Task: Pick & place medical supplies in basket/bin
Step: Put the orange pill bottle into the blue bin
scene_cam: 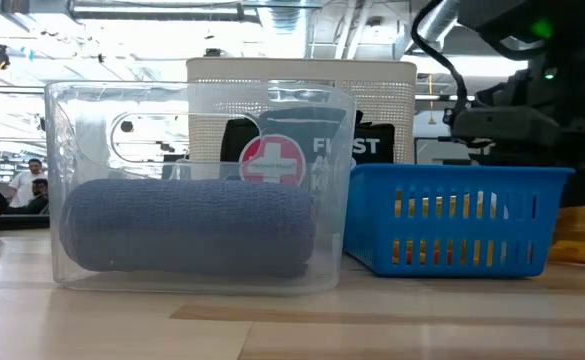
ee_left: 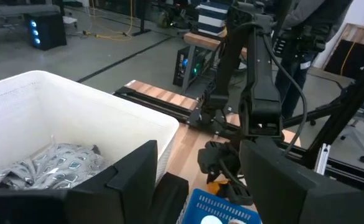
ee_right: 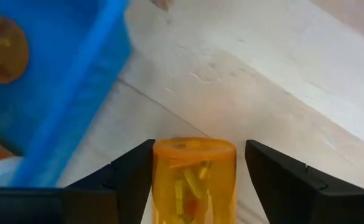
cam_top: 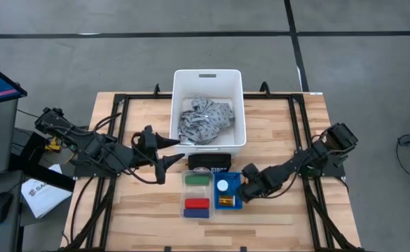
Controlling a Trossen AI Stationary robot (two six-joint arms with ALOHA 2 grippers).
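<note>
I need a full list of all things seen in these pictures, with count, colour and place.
Tub: one, white, far middle of table.
Cloth: one, grey patterned, inside tub.
First-aid pouch: one, black, in front of tub.
Clear container: one, near middle, holding green, red and blue rolls.
Blue basket: one, beside clear container, holding white jar and orange bottle.
Pill bottle: one, orange, between right claw's fingers.
Left claw: open, by tub.
Right claw: beside blue basket.

Glossy white plastic bin (cam_top: 209, 78), soft grey cloth (cam_top: 203, 120) inside, matt wood table (cam_top: 275, 119).
</note>
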